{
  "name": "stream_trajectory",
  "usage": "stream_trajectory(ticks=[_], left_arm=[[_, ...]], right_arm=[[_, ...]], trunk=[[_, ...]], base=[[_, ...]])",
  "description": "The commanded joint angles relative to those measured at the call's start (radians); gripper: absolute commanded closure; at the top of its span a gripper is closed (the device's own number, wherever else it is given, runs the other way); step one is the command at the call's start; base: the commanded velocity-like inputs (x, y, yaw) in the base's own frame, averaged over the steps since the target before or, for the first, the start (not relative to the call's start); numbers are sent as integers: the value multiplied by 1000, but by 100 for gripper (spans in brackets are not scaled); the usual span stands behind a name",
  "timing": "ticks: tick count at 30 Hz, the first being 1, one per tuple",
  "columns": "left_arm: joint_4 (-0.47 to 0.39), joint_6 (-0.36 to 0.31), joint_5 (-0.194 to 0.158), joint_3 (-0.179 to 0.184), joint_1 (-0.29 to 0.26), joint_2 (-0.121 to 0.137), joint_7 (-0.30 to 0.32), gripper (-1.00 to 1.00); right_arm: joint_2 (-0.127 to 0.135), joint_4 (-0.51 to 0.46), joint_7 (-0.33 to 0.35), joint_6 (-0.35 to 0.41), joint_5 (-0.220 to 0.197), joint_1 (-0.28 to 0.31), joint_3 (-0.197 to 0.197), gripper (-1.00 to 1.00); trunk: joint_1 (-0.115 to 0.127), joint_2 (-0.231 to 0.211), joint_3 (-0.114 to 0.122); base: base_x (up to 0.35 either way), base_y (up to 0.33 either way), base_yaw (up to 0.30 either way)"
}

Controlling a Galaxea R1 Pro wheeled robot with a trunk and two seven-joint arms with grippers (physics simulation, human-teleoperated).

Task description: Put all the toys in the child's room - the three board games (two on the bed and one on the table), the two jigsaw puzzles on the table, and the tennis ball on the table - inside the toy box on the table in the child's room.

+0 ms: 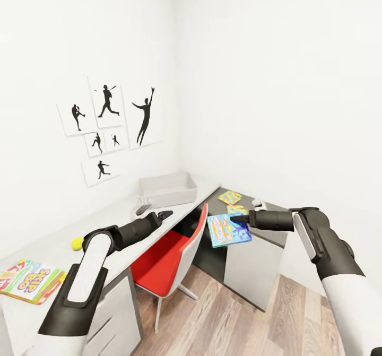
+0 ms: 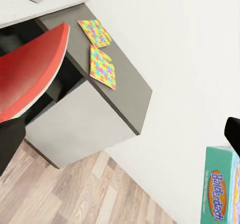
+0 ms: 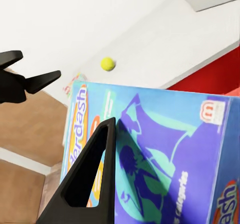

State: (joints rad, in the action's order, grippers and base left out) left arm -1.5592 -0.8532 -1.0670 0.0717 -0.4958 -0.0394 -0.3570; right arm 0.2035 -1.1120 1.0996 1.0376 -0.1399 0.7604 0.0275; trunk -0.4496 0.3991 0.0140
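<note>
- We see the right tool (image 1: 236, 219) clamped on a blue Balderdash board game (image 1: 229, 229), held in the air to the right of the red chair (image 1: 168, 260), off the counter. In the right wrist view 1 black finger (image 3: 90, 184) lies flat against the box lid (image 3: 165, 154); the other finger is hidden behind the box.
- The left tool (image 1: 162, 215) hovers over the front edge of the long white counter (image 1: 53, 250). From the head view its tip is small and dark, and we cannot tell how its jaws stand.
- The grey toy box (image 1: 167, 188) sits at the far end of the white counter, near the wall corner; its inside is hidden from us by its near wall.
- The tennis ball (image 1: 77, 243) rests on the white counter, partly covered by the left arm.
- The SKIP BO board game (image 1: 31, 280) lies at the near end of that counter, cut off at the picture's edge.
- 2 jigsaw puzzles (image 2: 102, 66) lie almost touching on the dark grey counter (image 2: 131, 91), towards its wall-side edge.
- The small white thing (image 1: 258, 203) beside them in the head view is part of the right arm.
</note>
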Motion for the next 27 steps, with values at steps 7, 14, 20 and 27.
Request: stream_trajectory(ticks=[7, 14, 20, 27], left_arm=[[0, -66, -90, -91, -21, 4, -68, -100], [-1, -136, -285, -277, -15, 20, -146, -100], [-4, -156, -373, -333, -11, 26, -226, -100], [-1, -153, -377, -294, -12, 24, -236, -100]], right_arm=[[-2, -1, -21, 10, -9, -1, 0, 100], [-3, -2, -38, 10, -9, -1, 1, 100], [-3, -2, -44, 10, -9, -1, 2, 100], [-3, -2, -50, 10, -10, -1, 2, 100]], trunk=[[0, 1, 0], [0, 1, 0], [0, 1, 0], [0, 1, 0]], base=[[11, 0, 285], [2, 0, 287], [0, -20, 264], [50, -198, 98]])
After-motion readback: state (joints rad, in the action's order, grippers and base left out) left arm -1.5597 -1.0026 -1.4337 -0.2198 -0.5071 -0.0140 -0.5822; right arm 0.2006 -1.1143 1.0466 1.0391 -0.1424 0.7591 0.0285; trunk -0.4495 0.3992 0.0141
